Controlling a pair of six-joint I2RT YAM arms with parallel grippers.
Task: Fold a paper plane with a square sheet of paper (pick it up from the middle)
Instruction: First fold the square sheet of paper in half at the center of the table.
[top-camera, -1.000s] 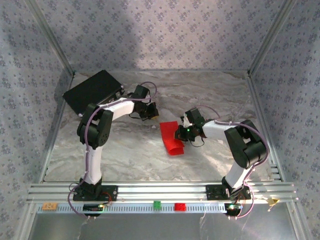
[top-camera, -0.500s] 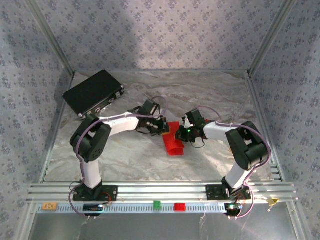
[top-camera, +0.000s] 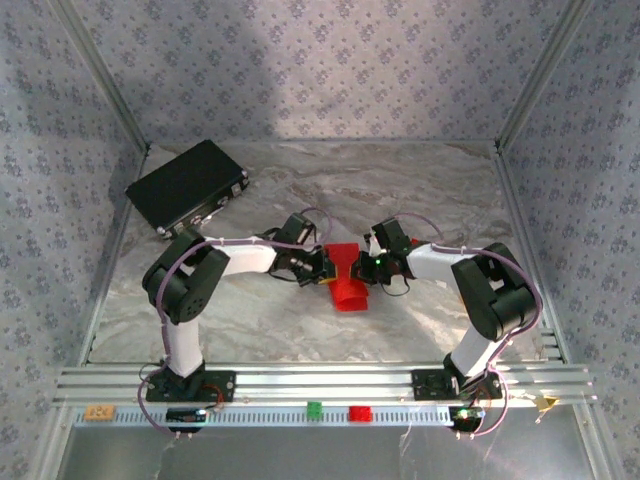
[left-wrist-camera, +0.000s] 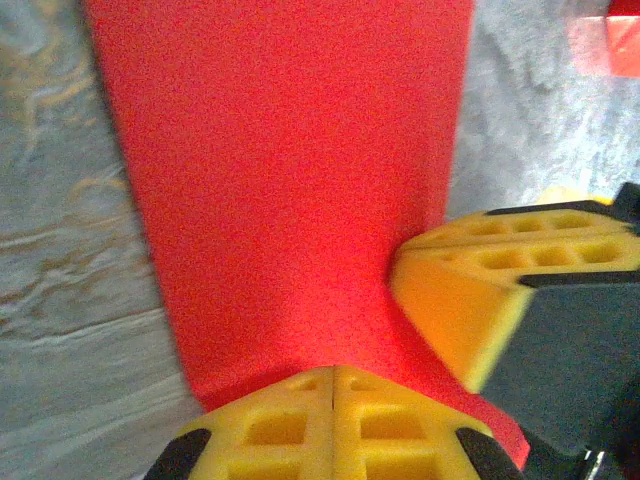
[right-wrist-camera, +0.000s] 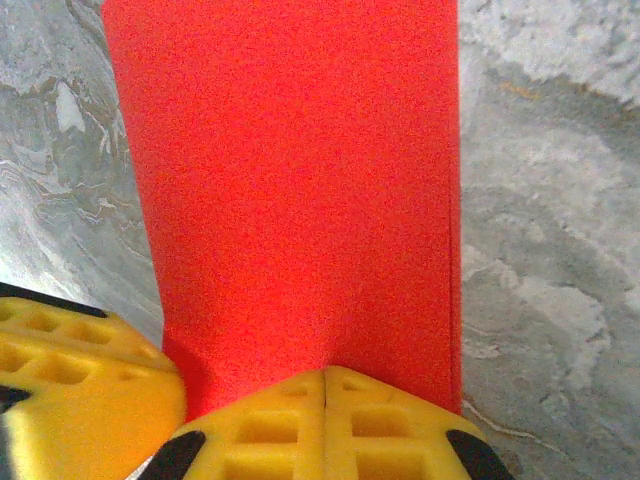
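The square sheet of paper (top-camera: 348, 285) lies folded into a long red strip on the marbled table between the two arms. My right gripper (top-camera: 362, 266) is shut on its right side; in the right wrist view the paper (right-wrist-camera: 300, 180) runs straight out from the closed tips (right-wrist-camera: 327, 375). My left gripper (top-camera: 325, 268) is shut, and its closed tips (left-wrist-camera: 333, 372) rest on the paper's (left-wrist-camera: 300, 180) left edge. Whether paper is pinched in them is unclear. The right gripper's yellow fingers (left-wrist-camera: 470, 300) sit close beside the left's. No pointed plane shape shows.
A big flat black box (top-camera: 188, 185) lies at the back left of the table. On the front rail sit a small red block (top-camera: 359, 412), a green block (top-camera: 314, 408) and an orange one (top-camera: 99, 411). Patterned walls close in the sides.
My left arm has swung from near the black box across to the paper's left side, now almost touching the right gripper. The right gripper and paper have barely moved.
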